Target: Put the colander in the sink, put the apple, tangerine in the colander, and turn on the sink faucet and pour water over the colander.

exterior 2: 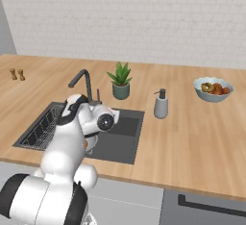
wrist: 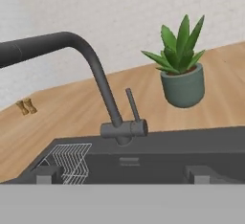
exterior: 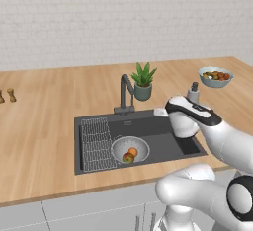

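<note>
Faucet (wrist: 103, 86) lever (wrist: 132, 104) is thin, so the open tool (wrist: 122, 174) can slip past it. A wide swing can hit the plant (wrist: 181, 72) beside it.

No legible text or labels.

From the right base view, my own white arm stood in front of the dark grey rectangular sink (exterior 2: 126, 140), hiding the basin floor below my jaws and covering nearly all of the pale perforated colander, leaving just a sliver of orange beside my forearm too small to identify. In the hand view, the slim dark grey gooseneck faucet (wrist: 103, 82) ahead of my jaws ran off the left edge, its spout end cut away. The wire grid rack (wrist: 72, 163) was cut off low beside my left fingertip (wrist: 45, 174). The two small brown pieces (wrist: 26, 106) far beyond were too small to identify.
</note>
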